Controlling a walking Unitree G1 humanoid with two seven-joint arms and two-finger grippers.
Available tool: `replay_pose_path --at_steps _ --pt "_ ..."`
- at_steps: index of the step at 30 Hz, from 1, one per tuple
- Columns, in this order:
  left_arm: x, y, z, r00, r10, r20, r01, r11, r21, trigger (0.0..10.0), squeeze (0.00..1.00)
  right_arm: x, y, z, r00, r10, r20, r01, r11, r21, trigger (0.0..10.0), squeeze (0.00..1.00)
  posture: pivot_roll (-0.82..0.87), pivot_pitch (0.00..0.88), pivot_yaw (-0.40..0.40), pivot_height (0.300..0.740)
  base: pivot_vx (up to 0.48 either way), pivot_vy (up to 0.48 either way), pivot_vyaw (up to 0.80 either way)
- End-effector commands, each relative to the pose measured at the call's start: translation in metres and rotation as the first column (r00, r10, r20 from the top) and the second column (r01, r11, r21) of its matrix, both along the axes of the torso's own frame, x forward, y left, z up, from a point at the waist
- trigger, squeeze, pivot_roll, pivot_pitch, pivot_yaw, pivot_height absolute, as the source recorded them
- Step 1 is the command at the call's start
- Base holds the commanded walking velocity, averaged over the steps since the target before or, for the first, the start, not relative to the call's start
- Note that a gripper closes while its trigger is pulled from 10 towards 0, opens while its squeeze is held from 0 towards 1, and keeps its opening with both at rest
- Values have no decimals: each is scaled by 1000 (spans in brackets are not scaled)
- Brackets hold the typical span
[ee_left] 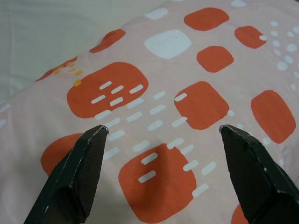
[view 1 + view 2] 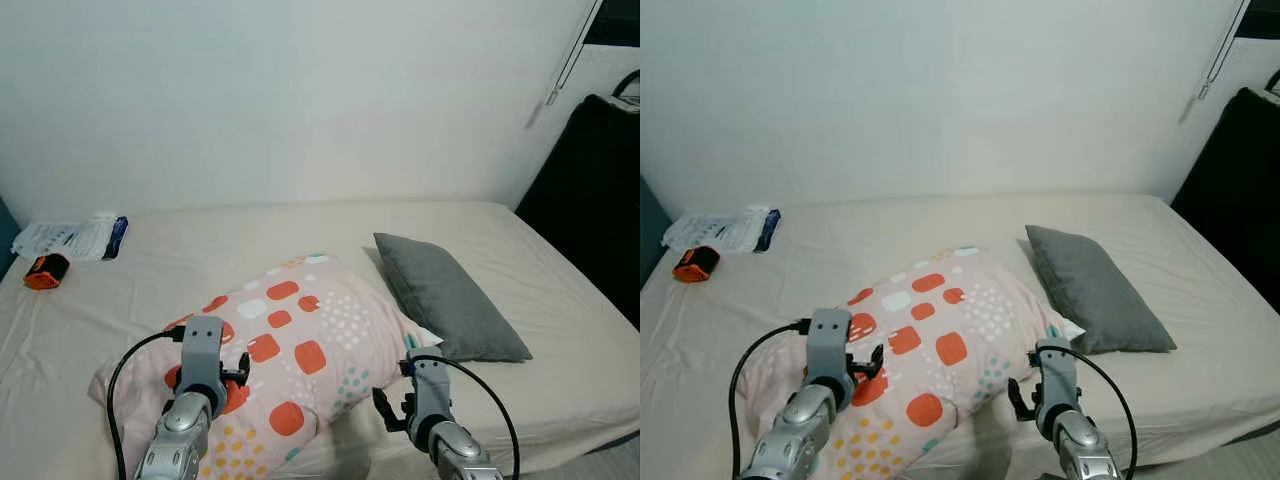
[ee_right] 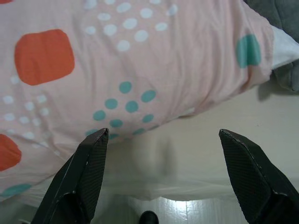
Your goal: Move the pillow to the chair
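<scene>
There are 2 pillows on the bed: 1 large pink patterned pillow with orange, white, teal and yellow marks, lying near the front edge of the cream sheet, and 1 smaller grey pillow just beside it on the robot's right, its near corner touching or overlapping the pink one's white end; at the far left corner of the mattress lie 1 white plastic packet with print too small to read and 1 small orange and black object close by it; 1 dark shape, perhaps furniture, stands at the right against the wall, too dim to name; 1 thin cord hangs down the wall above it.

The 2 grippers sit low in front; the left gripper hovers over the pink pillow's near left part with its 2 black fingers spread wide and nothing between them; whether the tips touch the cloth cannot be told; the right gripper is at the pillow's near right edge, likewise spread wide and holding nothing.

The head views give the whole bed and both pillows together; the left wrist view gives the pink cover's print up close, orange squares crossed by white dashes; the right wrist view gives the pillow's teal dots, the sheet's front edge, and a strip of glossy floor below it; no brand or legible writing can be made out.
</scene>
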State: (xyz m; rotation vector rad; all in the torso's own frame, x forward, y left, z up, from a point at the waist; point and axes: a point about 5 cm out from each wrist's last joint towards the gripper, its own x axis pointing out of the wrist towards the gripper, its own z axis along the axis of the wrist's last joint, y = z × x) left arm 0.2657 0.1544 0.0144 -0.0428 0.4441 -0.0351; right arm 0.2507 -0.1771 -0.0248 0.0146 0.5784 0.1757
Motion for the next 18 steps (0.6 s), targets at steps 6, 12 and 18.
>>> replay_pose_path --at_steps 6,12,18 --pt "3 -1 2 1000 -15 8 15 1000 16 10000 0 2 3 2 1000 6 6 -6 1000 -4 10000 0 51 0 -76 740 0 0 0" --pt "5 2 2 1000 -6 10 6 999 38 10000 0 0 2 1 999 -32 30 33 999 -14 10000 0 52 0 -62 740 0 0 0" --pt "8 4 1 1000 -7 -4 8 997 80 10000 0 1 4 -2 996 -89 9 89 996 -12 10000 0 63 0 -39 740 0 0 0"
